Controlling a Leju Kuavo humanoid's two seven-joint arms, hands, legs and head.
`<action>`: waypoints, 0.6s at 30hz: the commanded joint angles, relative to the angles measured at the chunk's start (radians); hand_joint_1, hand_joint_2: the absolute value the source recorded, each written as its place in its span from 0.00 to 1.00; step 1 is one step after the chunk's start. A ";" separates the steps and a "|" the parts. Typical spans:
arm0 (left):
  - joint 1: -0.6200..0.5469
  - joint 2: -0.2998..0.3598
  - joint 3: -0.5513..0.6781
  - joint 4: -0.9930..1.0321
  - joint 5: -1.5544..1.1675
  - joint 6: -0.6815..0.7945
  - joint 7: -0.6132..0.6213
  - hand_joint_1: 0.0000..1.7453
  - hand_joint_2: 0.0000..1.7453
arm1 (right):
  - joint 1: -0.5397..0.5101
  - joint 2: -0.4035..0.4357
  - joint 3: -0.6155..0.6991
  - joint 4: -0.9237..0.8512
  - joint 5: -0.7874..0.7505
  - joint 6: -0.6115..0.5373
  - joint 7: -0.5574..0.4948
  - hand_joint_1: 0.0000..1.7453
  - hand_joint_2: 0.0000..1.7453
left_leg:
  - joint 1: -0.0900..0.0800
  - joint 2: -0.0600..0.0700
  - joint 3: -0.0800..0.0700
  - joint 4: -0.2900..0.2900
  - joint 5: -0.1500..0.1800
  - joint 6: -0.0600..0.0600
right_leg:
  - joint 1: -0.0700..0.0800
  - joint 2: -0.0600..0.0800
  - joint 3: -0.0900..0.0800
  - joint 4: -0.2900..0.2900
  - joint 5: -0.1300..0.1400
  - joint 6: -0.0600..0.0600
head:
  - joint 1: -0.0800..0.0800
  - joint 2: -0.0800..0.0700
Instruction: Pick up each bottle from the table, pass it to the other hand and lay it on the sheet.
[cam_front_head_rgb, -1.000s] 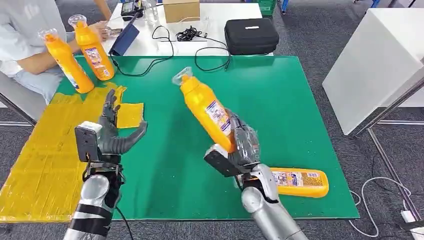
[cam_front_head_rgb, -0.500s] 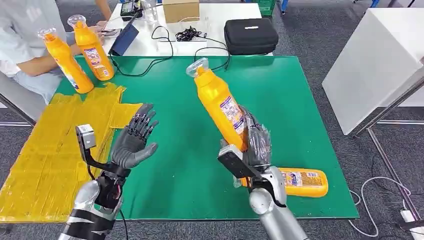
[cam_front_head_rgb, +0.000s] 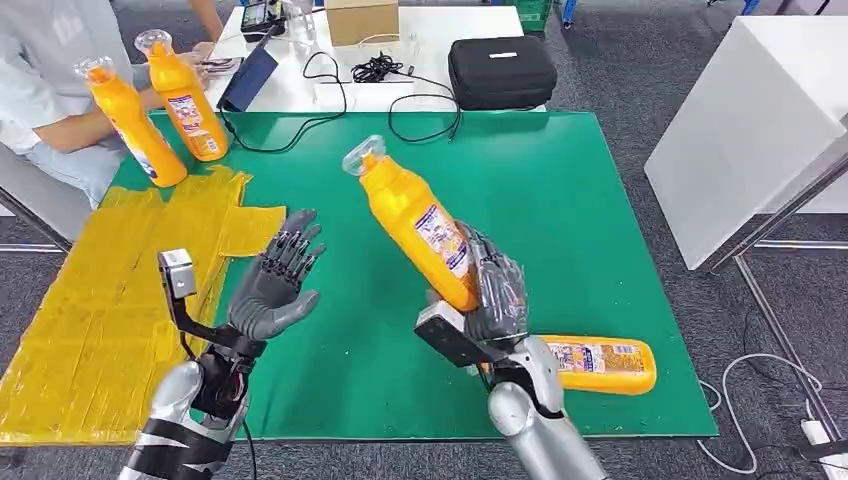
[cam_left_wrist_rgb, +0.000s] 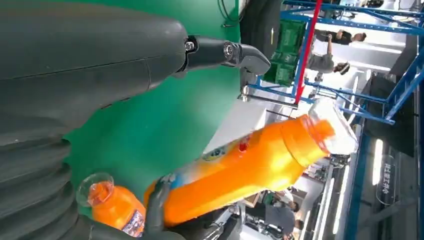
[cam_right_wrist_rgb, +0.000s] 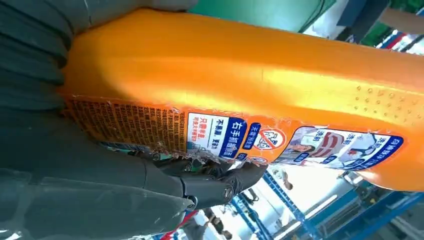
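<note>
At the centre of the head view, your right hand (cam_front_head_rgb: 492, 295) is clenched around the base of an orange bottle (cam_front_head_rgb: 415, 225), which tilts with its clear cap towards 11 o'clock above the green mat (cam_front_head_rgb: 560, 200). Your left hand (cam_front_head_rgb: 272, 285) waits at 9 o'clock of it, released, palm sideways, fingers spread, well apart from the bottle. A second bottle (cam_front_head_rgb: 598, 363) lies flat on the mat at 4 o'clock, and two more bottles (cam_front_head_rgb: 165, 105) stand at 10 o'clock by the far edge of the yellow sheet (cam_front_head_rgb: 90, 310). In the left wrist view the held bottle (cam_left_wrist_rgb: 250, 167) hangs in the air beyond the bare left fingers (cam_left_wrist_rgb: 225, 52). In the right wrist view the right-hand fingers (cam_right_wrist_rgb: 210, 180) wrap the label end of the bottle (cam_right_wrist_rgb: 240, 80). You can expect stiff, smooth plastic, probably slippery and bottom-heavy if full, so take it at the bare mid-body above the right hand, not at the cap. The mat looks flat, the sheet wrinkled; a seated person (cam_front_head_rgb: 50, 90), cables (cam_front_head_rgb: 380, 70) and a black case (cam_front_head_rgb: 502, 70) crowd the far side.
</note>
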 joint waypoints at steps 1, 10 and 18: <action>-0.046 0.023 -0.038 0.048 0.022 0.018 0.013 0.00 1.00 | -0.065 0.038 0.130 0.163 0.072 -0.016 0.001 0.97 1.00 | 0.001 0.002 0.007 -0.001 -0.003 -0.002 | 0.002 0.001 0.006 -0.001 -0.002 -0.002 | 0.000 0.000; -0.074 0.019 -0.047 0.082 0.040 0.029 0.018 0.00 1.00 | -0.088 0.068 0.230 0.242 0.092 -0.035 -0.023 0.94 1.00 | 0.001 0.001 0.004 -0.001 -0.001 -0.001 | 0.001 0.000 0.004 -0.001 -0.001 -0.001 | 0.000 0.000; -0.082 0.018 -0.045 0.106 0.057 0.036 0.021 0.00 1.00 | -0.098 0.079 0.272 0.266 0.093 -0.047 -0.028 0.95 1.00 | 0.001 -0.001 0.004 -0.001 -0.001 -0.001 | 0.001 -0.001 0.004 -0.001 -0.001 -0.001 | 0.000 0.000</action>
